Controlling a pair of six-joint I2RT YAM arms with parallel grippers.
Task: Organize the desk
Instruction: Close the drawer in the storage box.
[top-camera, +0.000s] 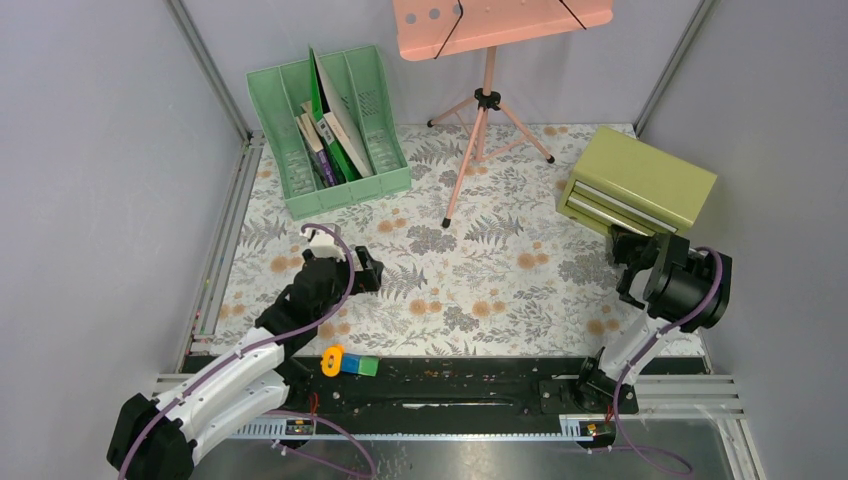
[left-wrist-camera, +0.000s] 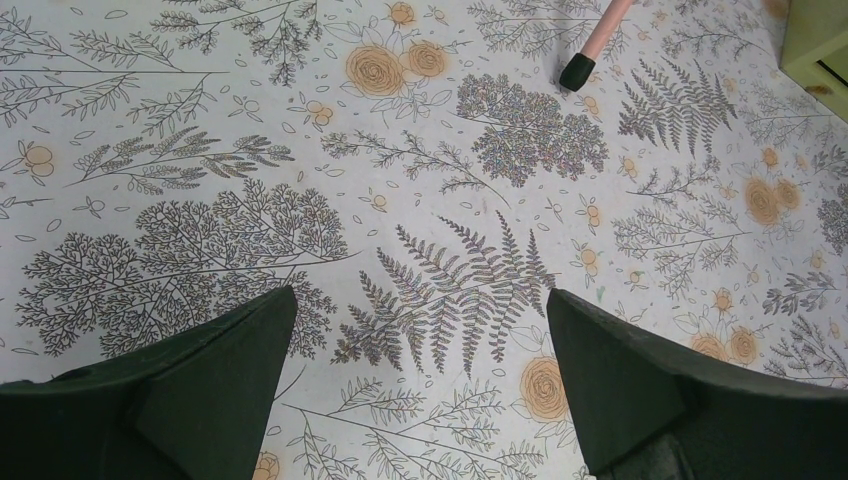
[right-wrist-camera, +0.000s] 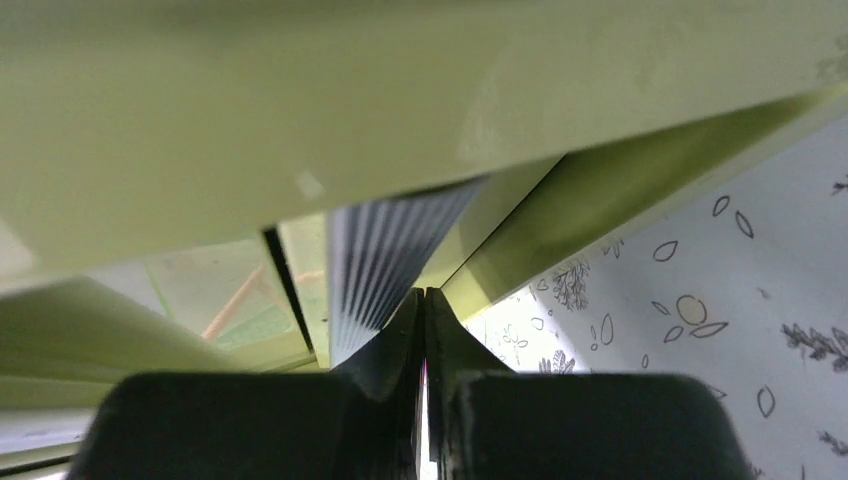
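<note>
The desk (top-camera: 480, 270) is a flat top under a pale cloth with grey ferns and orange flowers. My left gripper (top-camera: 372, 270) hangs low over its left middle, open and empty; in the left wrist view (left-wrist-camera: 420, 292) only the printed cloth (left-wrist-camera: 420, 150) lies between the fingers. My right gripper (top-camera: 628, 245) is at the lower front of the olive-green drawer box (top-camera: 640, 175) at the right. In the right wrist view the gripper (right-wrist-camera: 424, 292) is shut, its tips against the box (right-wrist-camera: 300, 100) beside a ribbed silver handle (right-wrist-camera: 385, 250). I see nothing held between the jaws.
A green slotted file rack (top-camera: 290, 170) with books stands at the back left. A pink music stand (top-camera: 500, 20) stands on a tripod at the back centre; one foot (left-wrist-camera: 578, 72) shows in the left wrist view. Small orange, blue and green pieces (top-camera: 345, 362) lie on the near rail.
</note>
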